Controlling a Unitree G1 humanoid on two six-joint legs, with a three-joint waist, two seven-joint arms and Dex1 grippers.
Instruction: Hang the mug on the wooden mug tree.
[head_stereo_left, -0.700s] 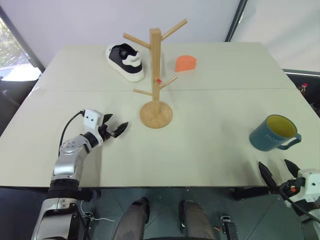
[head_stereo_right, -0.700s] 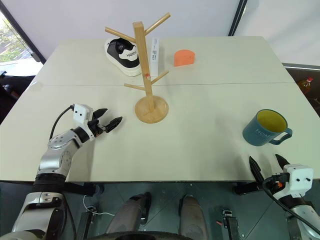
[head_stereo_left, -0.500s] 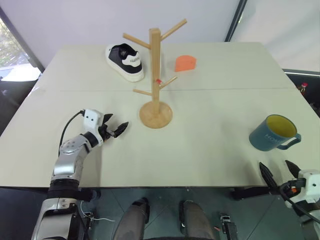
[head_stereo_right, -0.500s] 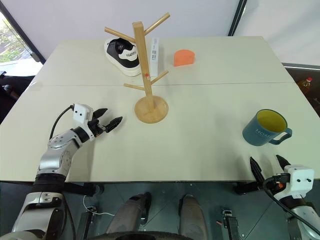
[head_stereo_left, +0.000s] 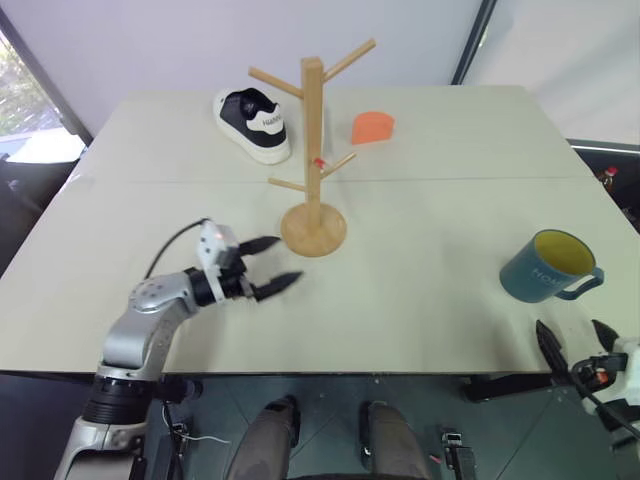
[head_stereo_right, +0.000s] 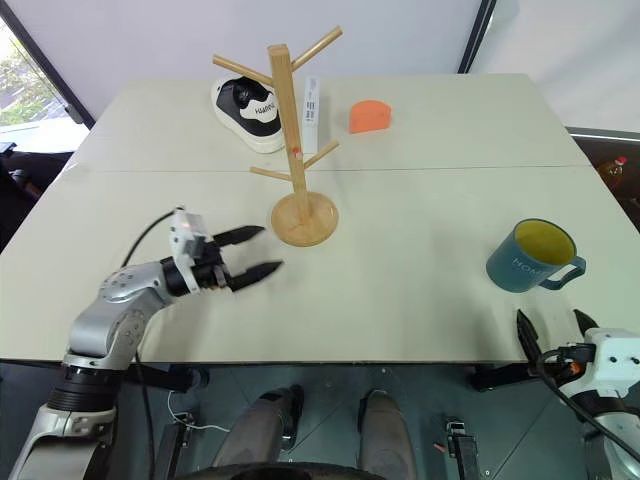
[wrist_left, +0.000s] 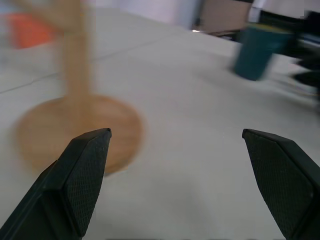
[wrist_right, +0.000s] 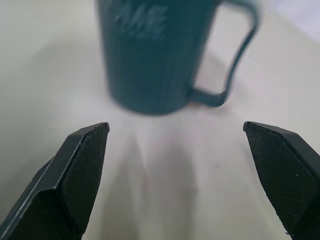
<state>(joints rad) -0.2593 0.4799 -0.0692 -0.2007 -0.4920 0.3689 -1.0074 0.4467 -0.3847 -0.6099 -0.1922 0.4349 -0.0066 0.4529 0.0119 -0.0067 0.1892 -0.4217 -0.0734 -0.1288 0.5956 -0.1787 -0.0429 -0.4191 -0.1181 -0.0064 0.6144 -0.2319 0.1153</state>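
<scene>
At the tabletop's near right edge the right claw (head_stereo_left: 578, 352) hangs spread wide and empty, lined up on the mug (head_stereo_left: 548, 266) just beyond, while the left claw (head_stereo_left: 267, 265), also released, moves quickly toward the wooden mug tree (head_stereo_left: 313, 150).

A teal-blue mug (head_stereo_left: 548, 266) with a yellow inside and pale lettering on its side was seen just ahead of the black fingers (wrist_right: 82, 165) of the right gripper (head_stereo_left: 578, 343). A light wooden mug tree (head_stereo_left: 314, 150), marked by a small red spot on its post, was seen just past the black fingers (head_stereo_left: 276, 286) of the left gripper (head_stereo_left: 277, 263). Well beyond those fingers, a black-and-white shoe (head_stereo_left: 253, 123) and a small orange object (head_stereo_left: 372, 127) were seen on the cream table (head_stereo_left: 420, 200).
</scene>
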